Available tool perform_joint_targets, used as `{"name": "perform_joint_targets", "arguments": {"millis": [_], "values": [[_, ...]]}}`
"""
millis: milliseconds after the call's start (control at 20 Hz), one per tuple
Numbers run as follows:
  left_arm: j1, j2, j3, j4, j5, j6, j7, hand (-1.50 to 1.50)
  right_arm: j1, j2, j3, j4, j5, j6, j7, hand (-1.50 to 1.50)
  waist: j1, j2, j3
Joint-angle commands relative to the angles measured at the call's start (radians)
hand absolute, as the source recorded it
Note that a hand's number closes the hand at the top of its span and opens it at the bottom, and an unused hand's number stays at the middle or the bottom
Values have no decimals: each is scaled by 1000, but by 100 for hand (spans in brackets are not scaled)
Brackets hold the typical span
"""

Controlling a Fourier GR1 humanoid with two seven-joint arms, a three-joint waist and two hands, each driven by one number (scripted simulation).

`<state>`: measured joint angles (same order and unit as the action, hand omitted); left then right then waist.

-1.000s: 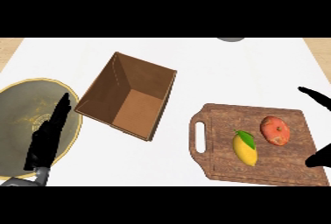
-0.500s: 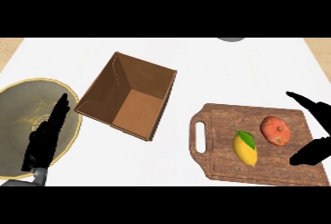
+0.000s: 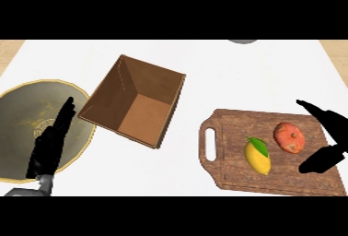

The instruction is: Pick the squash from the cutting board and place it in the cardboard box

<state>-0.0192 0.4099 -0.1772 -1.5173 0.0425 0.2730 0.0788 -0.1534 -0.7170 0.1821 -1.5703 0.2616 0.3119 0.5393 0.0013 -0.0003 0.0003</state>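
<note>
A yellow fruit with a green leaf lies on the cutting board [image 3: 234, 123] near the board's middle, its length running from the board's far side toward its near edge. Just beside it, toward the board's far right corner, sits the reddish round squash [image 3: 289, 137]; the two are close, and whether they touch cannot be told. The board rests at the right end of the white counter [image 3: 258, 78], its handle slot facing left. The right hand [image 3: 323, 159] comes in over the board's right edge, spread wide and holding nothing: its straight fingers [image 3: 321, 112] reach across the far right corner while the thumb lies lower, over the right edge, with the squash near the gap between them. It does not touch the squash. The open cardboard box [image 3: 108, 94] stands askew in the counter's middle, well apart from the board. At the counter's left edge lies a round plate [image 3: 27, 103], and over its right side the left hand [image 3: 49, 146] rests flat, fingers straight and pointing away.
</note>
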Motion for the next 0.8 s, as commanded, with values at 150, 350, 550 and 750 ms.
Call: {"name": "perform_joint_targets", "arguments": {"millis": [150, 350, 550, 750], "values": [[14, -67, 8, -34, -98, 6, 33, 0, -9, 134, -13, 8, 120, 19, 26, -150, 1, 0, 0], [60, -67, 85, -6, -52, -80, -48, 0, 94, 127, -93, -97, 122, 54, 5, -150, -3, -1, -1], [8, -99, 93, -11, -103, -86, 12, 0, 88, 170, -113, -5, 195, 55, -84, -150, -3, 0, 0], [71, -119, 101, -24, -137, -86, -41, 0, 79, 182, -135, 33, 234, 67, -123, -150, 0, 0, 0]]}}
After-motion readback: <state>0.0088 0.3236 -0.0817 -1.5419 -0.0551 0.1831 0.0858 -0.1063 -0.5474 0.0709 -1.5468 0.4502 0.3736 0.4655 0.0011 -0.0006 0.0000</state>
